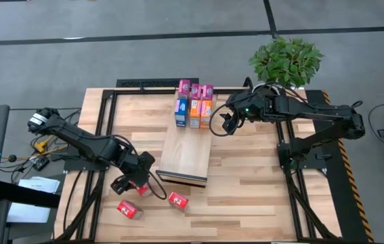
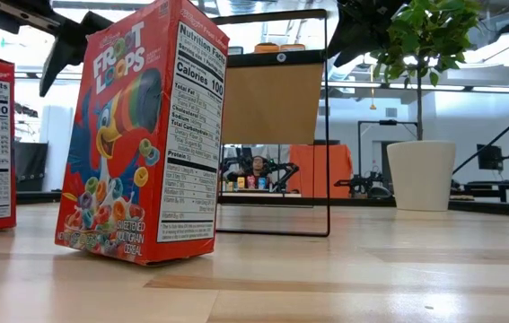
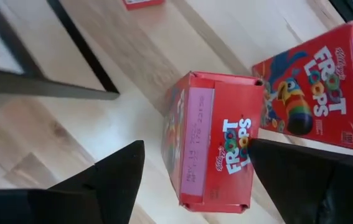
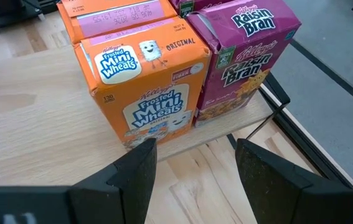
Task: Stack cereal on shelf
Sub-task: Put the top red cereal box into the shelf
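Several cereal boxes stand at the far end of the shelf (image 1: 186, 152): blue (image 1: 181, 112), orange (image 1: 200, 112) and magenta (image 1: 205, 90). Three red Froot Loops boxes are on the table by the shelf's near left corner. One of them (image 3: 216, 140) stands upright on its bottom end under my left gripper (image 3: 195, 168), which is open with a finger on either side of the box's top. My right gripper (image 4: 192, 162) hangs open just off the shelf's far right edge. It faces an orange Mini Wheats box (image 4: 145, 93) and a magenta Raisin Bran box (image 4: 244, 56).
A second red box (image 3: 313, 87) lies close beside the one under my left gripper, and a third (image 1: 129, 210) lies nearer the table's front edge. A black metal frame (image 1: 107, 122) runs around the table's edges. A potted plant (image 1: 285, 61) stands at the far right.
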You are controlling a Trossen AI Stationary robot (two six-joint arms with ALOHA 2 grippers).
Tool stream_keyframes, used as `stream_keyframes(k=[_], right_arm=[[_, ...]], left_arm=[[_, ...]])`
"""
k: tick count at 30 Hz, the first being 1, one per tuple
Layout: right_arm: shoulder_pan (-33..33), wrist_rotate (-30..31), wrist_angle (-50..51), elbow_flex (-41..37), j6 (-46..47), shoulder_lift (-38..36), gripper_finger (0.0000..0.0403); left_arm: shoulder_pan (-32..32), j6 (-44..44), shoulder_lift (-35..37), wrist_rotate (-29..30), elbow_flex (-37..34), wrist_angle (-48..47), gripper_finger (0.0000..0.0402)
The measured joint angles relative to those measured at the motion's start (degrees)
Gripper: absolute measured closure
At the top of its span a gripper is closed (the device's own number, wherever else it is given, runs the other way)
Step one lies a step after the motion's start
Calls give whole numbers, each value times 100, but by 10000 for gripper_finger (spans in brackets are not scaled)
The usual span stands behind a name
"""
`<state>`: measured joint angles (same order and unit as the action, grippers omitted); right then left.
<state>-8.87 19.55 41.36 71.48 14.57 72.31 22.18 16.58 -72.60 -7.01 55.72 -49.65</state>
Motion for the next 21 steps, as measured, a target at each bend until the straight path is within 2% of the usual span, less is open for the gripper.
stream_keyframes(k=[9, 21], right_arm=[[-2, -2, 0, 0, 0, 0, 158], [-2, -2, 2, 0, 4, 2, 158]], left_arm=[[8, -348, 78, 86, 437, -14, 122], [179, -354, -56, 267, 170, 89, 122]])
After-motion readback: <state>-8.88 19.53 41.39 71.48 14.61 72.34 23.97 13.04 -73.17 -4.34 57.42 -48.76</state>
